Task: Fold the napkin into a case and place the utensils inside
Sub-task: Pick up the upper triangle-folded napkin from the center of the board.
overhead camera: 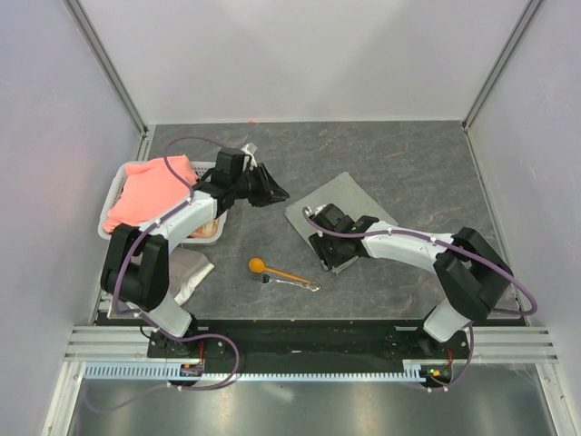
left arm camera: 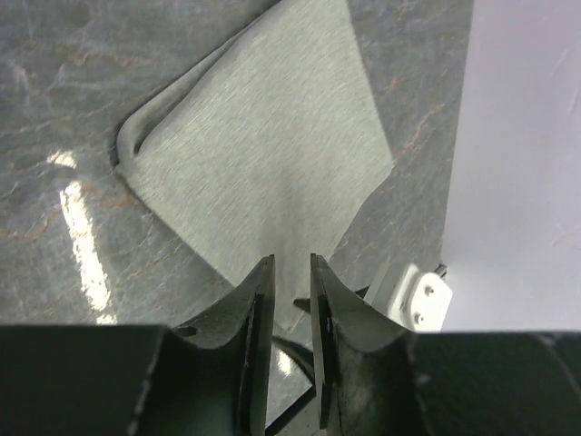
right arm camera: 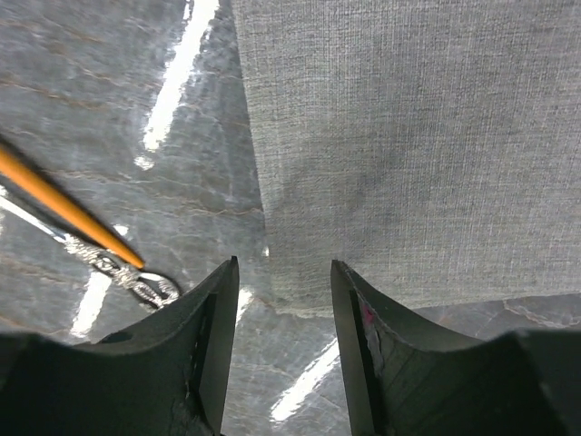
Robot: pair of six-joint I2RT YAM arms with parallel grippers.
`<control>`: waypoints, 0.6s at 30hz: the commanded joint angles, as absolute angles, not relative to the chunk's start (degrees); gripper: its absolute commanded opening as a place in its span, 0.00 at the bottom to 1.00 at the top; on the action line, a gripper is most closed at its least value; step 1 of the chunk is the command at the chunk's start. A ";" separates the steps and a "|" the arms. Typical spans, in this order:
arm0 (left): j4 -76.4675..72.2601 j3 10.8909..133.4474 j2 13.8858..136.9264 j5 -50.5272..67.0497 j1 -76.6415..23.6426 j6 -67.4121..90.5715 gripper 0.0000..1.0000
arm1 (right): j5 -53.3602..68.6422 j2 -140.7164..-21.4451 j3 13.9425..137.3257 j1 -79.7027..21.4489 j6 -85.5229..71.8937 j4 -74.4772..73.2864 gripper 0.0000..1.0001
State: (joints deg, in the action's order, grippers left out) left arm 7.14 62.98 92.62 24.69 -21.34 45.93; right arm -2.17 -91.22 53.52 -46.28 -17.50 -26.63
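While the orange spoon and the silvery fork lie touching each other on the dark table, near the arms' bases, we find the right gripper just beside their handle ends. Its jaws are spread and hold nothing. The near edge of the light grey napkin lies flat right at its fingertips, and the cloth stretches away ahead of it.

Farther out, across the napkin, we see the left gripper poised off the cloth's far-left side. Its jaws are parted by a narrow gap with nothing in it, and a corner of the napkin points toward its tips. From that wrist we make out a doubled layer along one edge.

At the far left sits a white basket with a salmon-pink cloth draped over it.
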 commanded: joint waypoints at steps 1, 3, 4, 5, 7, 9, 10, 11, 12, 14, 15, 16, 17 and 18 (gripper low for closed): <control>7.47 59.94 90.88 26.10 -21.09 43.07 0.29 | -4.74 -93.95 56.69 -46.32 -13.98 -27.60 0.52; 7.47 59.07 90.79 26.63 -21.18 42.98 0.28 | -4.83 -94.83 56.95 -46.32 -13.71 -27.60 0.52; 7.47 58.89 90.79 26.89 -21.09 42.89 0.27 | -4.92 -95.27 56.87 -46.32 -13.71 -27.68 0.51; 7.47 58.45 90.70 26.98 -21.09 42.89 0.27 | -5.44 -95.53 56.43 -46.41 -13.80 -27.69 0.51; 7.38 58.10 90.09 27.16 -20.92 42.89 0.27 | -5.97 -95.89 55.81 -46.41 -13.71 -27.77 0.51; 7.12 57.31 89.56 27.25 -20.92 43.06 0.27 | -7.73 -96.24 54.76 -46.41 -13.89 -27.77 0.49; 6.95 57.13 89.04 27.25 -20.92 43.07 0.27 | -8.26 -97.02 54.41 -46.32 -13.97 -27.86 0.48; 6.60 56.78 88.86 27.25 -20.83 43.24 0.27 | -8.78 -97.38 54.40 -46.49 -14.15 -27.86 0.47; 6.50 56.52 88.60 27.33 -20.74 43.59 0.27 | -9.40 -97.82 54.40 -46.58 -14.24 -27.86 0.43; 5.81 55.64 87.81 27.42 -20.83 43.86 0.28 | -10.72 -99.40 54.49 -46.67 -14.85 -27.77 0.35; 5.63 55.37 87.63 27.51 -20.83 44.03 0.29 | -11.59 -99.84 54.67 -46.84 -14.94 -27.60 0.26; 5.63 55.20 87.54 27.51 -20.83 44.03 0.30 | -11.86 -100.10 54.67 -46.93 -15.38 -27.34 0.23; 5.63 54.93 87.45 27.51 -20.74 44.03 0.31 | -12.13 -100.02 54.67 -47.11 -15.99 -26.72 0.22; 5.54 54.67 87.45 27.60 -20.74 44.03 0.32 | -11.43 -99.76 54.75 -47.20 -16.17 -26.37 0.15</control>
